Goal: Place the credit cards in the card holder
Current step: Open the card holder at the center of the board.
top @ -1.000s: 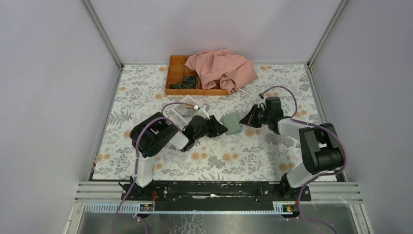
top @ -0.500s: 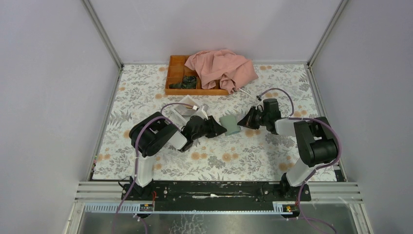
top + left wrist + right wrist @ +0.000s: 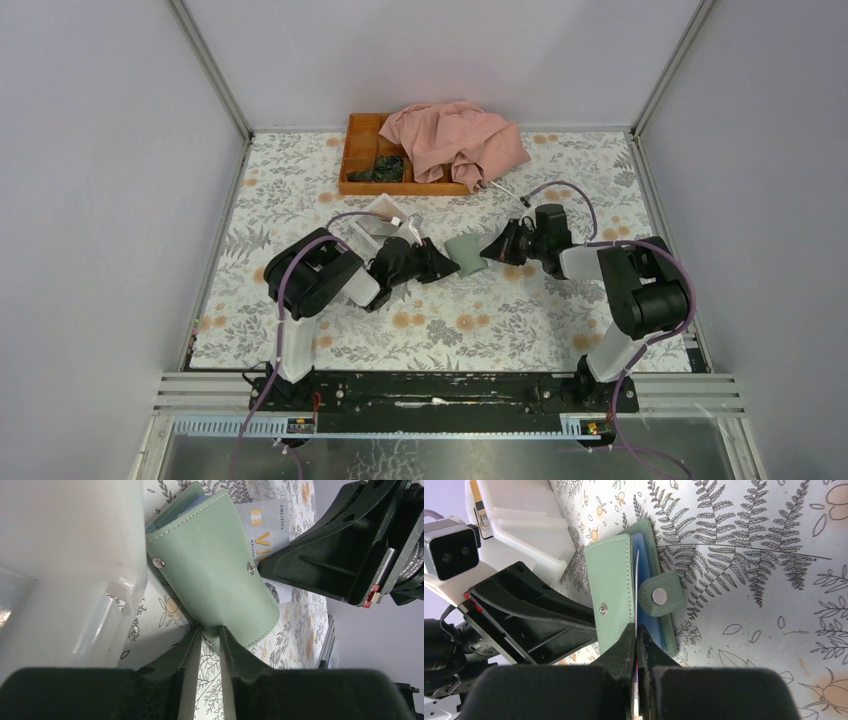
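Nudging the card holder (image 3: 466, 253) further left than a second ago, right up beside the white box (image 3: 380, 222). Clamping the right fingers (image 3: 624, 645) together on a thin credit card (image 3: 637, 575), edge-on, poking into the holder's blue inside. Keeping the left fingers (image 3: 187, 655) barely apart at the holder's lower edge, can't tell if actually pinching. Sitting tilted on the flowery surface (image 3: 480, 310) between both arms.

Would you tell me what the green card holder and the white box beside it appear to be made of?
The card holder looks like matte, fine-grained leather or imitation leather: stitched edges, shiny metal snap studs. The white box looks like smooth, translucent plastic with a soft sheen; its wall glows pale where light passes through.
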You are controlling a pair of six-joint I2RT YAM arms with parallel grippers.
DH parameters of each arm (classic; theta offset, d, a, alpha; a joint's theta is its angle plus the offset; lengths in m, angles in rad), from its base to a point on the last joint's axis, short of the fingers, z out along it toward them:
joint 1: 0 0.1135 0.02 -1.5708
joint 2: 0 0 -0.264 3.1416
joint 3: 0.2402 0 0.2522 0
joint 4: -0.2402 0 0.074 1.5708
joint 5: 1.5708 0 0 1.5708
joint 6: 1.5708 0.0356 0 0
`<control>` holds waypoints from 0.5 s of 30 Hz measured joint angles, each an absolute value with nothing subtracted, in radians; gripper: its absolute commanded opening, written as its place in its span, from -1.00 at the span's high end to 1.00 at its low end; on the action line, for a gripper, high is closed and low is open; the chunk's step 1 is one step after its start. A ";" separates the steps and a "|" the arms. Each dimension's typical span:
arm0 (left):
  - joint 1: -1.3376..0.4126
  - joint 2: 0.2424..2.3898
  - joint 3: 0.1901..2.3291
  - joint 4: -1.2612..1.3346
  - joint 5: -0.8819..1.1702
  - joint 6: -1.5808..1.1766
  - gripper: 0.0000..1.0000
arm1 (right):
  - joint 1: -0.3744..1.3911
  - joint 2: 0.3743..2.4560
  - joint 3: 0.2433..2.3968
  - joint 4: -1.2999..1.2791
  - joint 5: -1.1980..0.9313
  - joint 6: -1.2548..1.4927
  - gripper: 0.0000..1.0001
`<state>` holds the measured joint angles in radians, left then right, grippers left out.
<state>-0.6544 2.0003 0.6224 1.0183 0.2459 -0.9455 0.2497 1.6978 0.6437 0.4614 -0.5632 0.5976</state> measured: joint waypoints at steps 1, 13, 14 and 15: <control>-0.653 2.001 0.621 1.018 0.248 -0.946 0.56 | 0.252 1.698 0.641 0.465 -0.564 0.601 1.00; -0.645 2.004 0.642 0.978 0.262 -0.938 0.75 | 0.313 1.587 0.635 0.453 -0.561 0.604 1.00; -0.645 2.007 0.650 0.967 0.263 -0.932 0.75 | 0.324 1.583 0.636 0.452 -0.561 0.604 1.00; -0.645 2.011 0.659 0.961 0.267 -0.929 0.75 | 0.332 1.583 0.638 0.452 -0.561 0.604 1.00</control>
<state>-0.6453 2.0113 0.6586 0.9607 0.2668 -0.9295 0.3325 1.5833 0.6376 0.4519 -0.5610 0.6041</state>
